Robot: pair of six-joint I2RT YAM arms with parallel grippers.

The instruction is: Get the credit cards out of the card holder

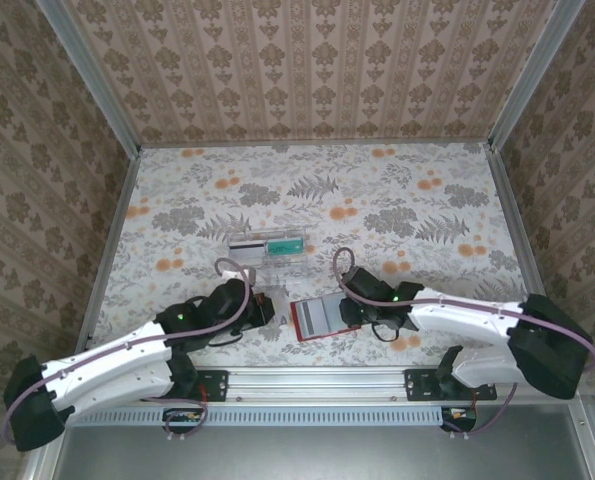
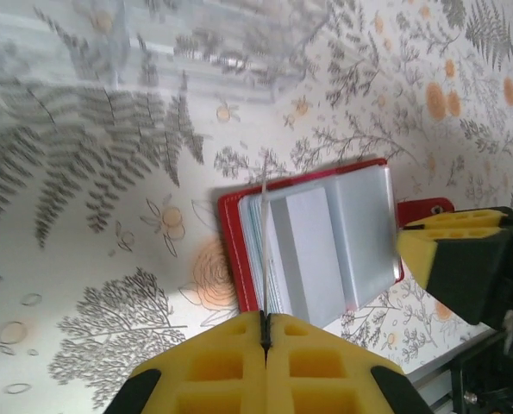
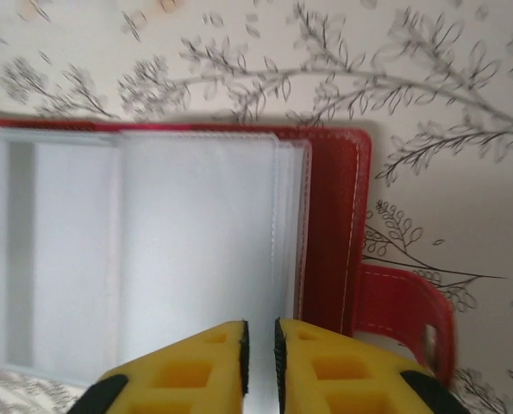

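The red card holder [image 1: 315,319] lies open near the front edge, its pale grey pockets [image 3: 178,250] facing up and its strap [image 3: 403,315] on the right. My left gripper [image 2: 265,317] is in the air to the left of the holder, shut on a thin card [image 2: 264,241] that stands edge-on. My right gripper [image 3: 259,326] hovers over the pockets from the right [image 1: 349,312], its jaws a narrow gap apart with nothing between them. One of its yellow fingers [image 2: 450,250] shows beside the strap. I cannot tell whether credit cards sit in the pockets.
A clear plastic tray [image 1: 271,262] stands just behind the holder, with a green card [image 1: 282,243] and a pale one [image 1: 245,243] in it. Patterned walls close the table on three sides; a metal rail [image 1: 317,382] runs along the front.
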